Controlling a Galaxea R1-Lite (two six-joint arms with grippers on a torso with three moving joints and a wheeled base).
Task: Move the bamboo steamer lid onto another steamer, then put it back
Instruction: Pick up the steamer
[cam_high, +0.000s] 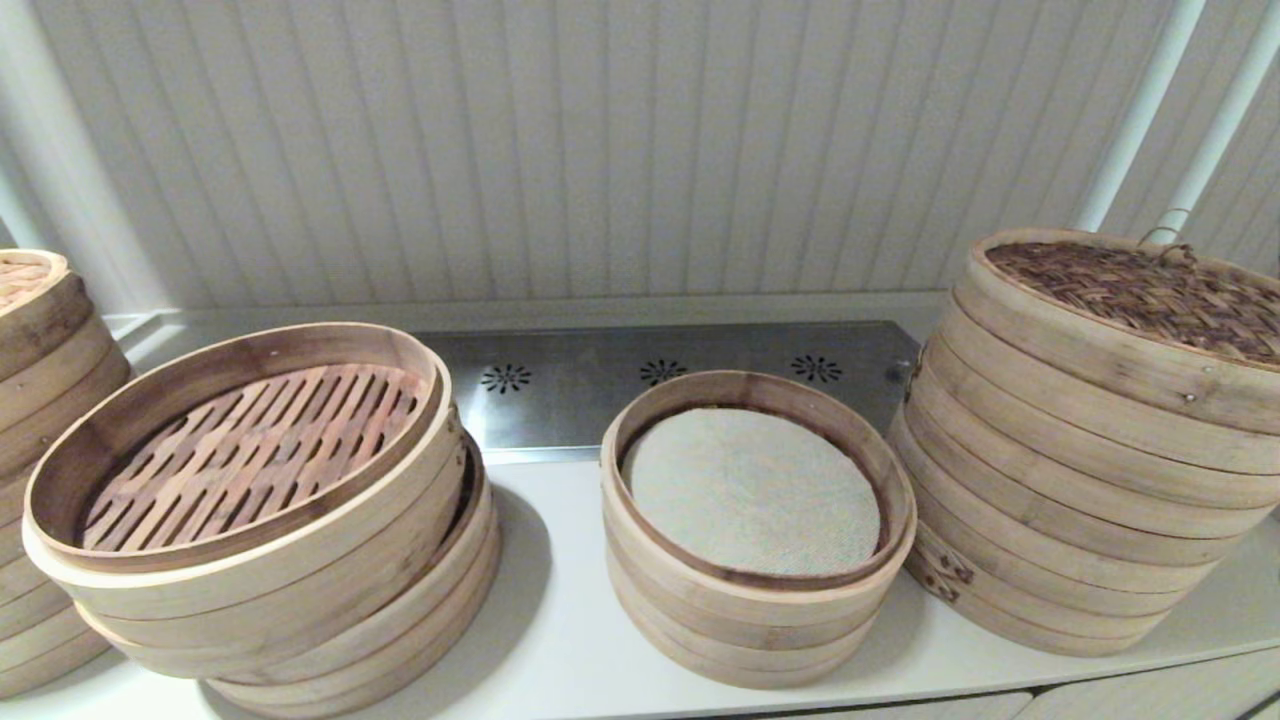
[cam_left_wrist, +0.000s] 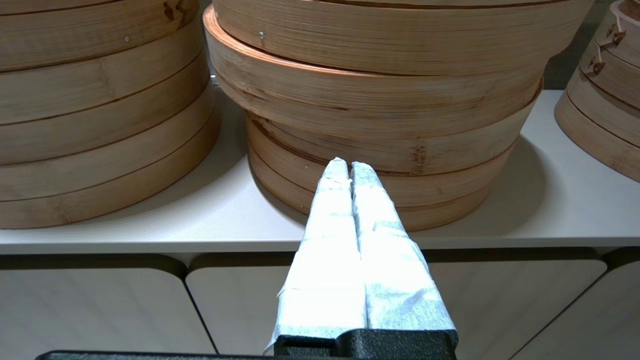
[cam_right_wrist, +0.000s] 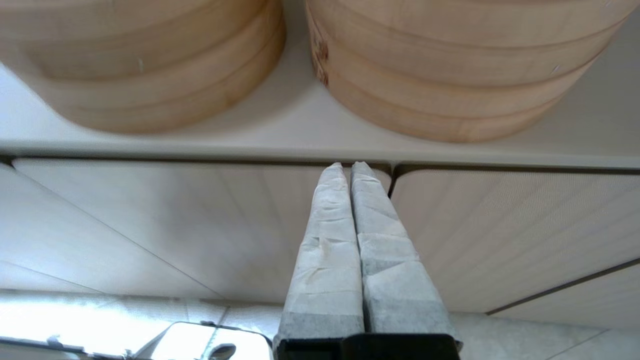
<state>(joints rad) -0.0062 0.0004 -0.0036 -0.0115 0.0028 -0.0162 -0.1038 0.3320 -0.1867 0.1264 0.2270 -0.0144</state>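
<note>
The bamboo steamer lid (cam_high: 1140, 290), with its dark woven top and pale rim, lies on the tall stack of wide pale rings (cam_high: 1060, 500) at the right of the counter. It hides that stack's inside. Neither gripper shows in the head view. My left gripper (cam_left_wrist: 349, 167) is shut and empty, held before the counter's front edge and facing the leaning stack (cam_left_wrist: 380, 100). My right gripper (cam_right_wrist: 348, 167) is shut and empty too. It sits lower, in front of the cabinet doors, with the tall stack (cam_right_wrist: 450, 65) above it.
A leaning stack with an open slatted tray (cam_high: 250, 500) stands at the left and a shorter cloth-lined stack (cam_high: 750, 530) in the middle. Another stack (cam_high: 30, 400) is cut off at the far left. A steel vent panel (cam_high: 660, 385) runs along the back wall. Cabinet doors (cam_right_wrist: 150, 225) lie under the counter.
</note>
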